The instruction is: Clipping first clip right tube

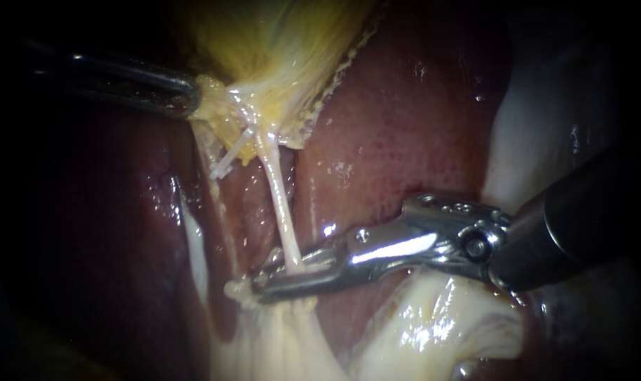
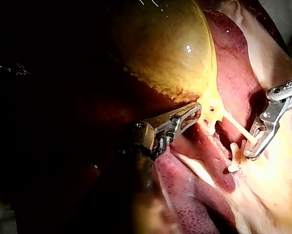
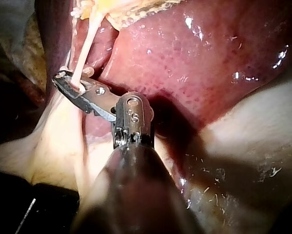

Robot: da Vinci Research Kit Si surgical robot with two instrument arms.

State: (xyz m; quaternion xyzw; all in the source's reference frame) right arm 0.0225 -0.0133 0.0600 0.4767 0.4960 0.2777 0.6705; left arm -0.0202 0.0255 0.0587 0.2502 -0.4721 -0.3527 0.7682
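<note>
- Liver [image 1: 398, 134], dark red and wet, is the backdrop; gallbladder [image 1: 278, 49] at 12 o'clock.
- Left instrument [image 1: 193, 99], from 10 o'clock: jaws pinch the gallbladder edge, likely to keep the tube taut.
- Right instrument [image 1: 292, 274], from 3 o'clock: jaws pinch the right tube [image 1: 277, 190] low down (no clip discernible).
- Count: two instruments, one whole tube; the left tube [image 1: 225, 162] is already clipped and cut.

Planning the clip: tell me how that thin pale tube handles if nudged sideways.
Probably floppy: the thin pale tube looks straight only because it is stretched between the yellow gallbladder and the right instrument. Likely slippery, given its wet sheen. Possibly fragile, being so thin.
</note>
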